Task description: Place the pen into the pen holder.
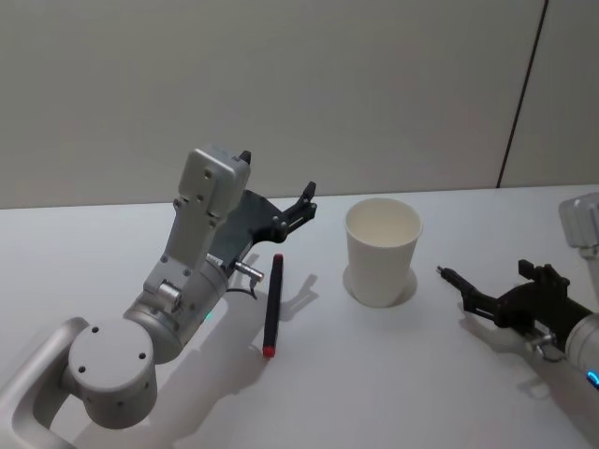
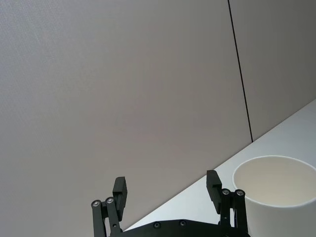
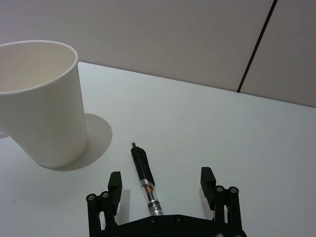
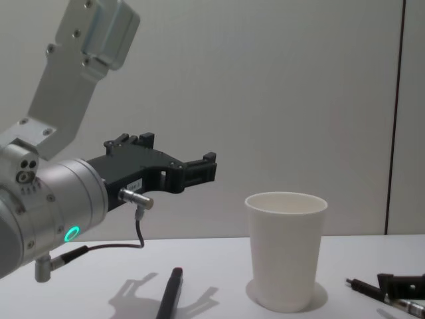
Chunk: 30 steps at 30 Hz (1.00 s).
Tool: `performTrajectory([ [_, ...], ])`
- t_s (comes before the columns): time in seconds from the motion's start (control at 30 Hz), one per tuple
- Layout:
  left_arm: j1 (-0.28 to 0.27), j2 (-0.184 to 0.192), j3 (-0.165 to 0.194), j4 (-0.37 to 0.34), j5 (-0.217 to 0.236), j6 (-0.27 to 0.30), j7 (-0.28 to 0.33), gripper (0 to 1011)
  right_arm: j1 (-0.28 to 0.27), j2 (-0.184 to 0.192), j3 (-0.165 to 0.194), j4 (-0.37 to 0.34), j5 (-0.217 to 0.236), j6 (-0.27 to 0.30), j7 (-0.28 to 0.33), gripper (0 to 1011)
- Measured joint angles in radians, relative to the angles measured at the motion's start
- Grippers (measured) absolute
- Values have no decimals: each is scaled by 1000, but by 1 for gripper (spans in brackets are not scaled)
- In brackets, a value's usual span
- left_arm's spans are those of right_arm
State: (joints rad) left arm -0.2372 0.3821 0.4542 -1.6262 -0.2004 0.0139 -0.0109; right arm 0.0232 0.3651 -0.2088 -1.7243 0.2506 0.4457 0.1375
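Observation:
The pen holder, a white paper cup, stands upright on the white table, empty inside. A black pen with a clear barrel lies on the table to the right of the cup, its tip toward it. My right gripper sits low over this pen, open, with one finger on each side and not touching it. A second pen, black with a red end, lies left of the cup. My left gripper hangs open and empty in the air above and behind that pen, left of the cup.
The white table runs back to a plain grey wall. The left arm's large silver joints fill the near left of the table. The right arm comes in low from the right edge.

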Motion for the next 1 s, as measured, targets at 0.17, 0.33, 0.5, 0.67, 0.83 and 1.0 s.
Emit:
performTrajectory([
  [0.17, 0, 0, 0, 0, 0, 0, 0, 1001, -1, -4, -4, 1, -8, 12, -3, 1001],
  [0.33, 0, 0, 0, 0, 0, 0, 0, 1001, -4, -7, -6, 1, -13, 19, -8, 1001],
  [0.5, 0, 0, 0, 0, 0, 0, 0, 1001, -7, -10, -8, 2, -18, 28, -13, 1001],
  [0.67, 0, 0, 0, 0, 0, 0, 0, 1001, -7, -14, -11, 7, -24, 38, -15, 1001],
  [0.83, 0, 0, 0, 0, 0, 0, 0, 1001, -5, -18, -14, 13, -30, 42, -12, 1001],
  [1.0, 0, 0, 0, 0, 0, 0, 0, 1001, 0, -23, -16, 21, -36, 44, -6, 1001],
])
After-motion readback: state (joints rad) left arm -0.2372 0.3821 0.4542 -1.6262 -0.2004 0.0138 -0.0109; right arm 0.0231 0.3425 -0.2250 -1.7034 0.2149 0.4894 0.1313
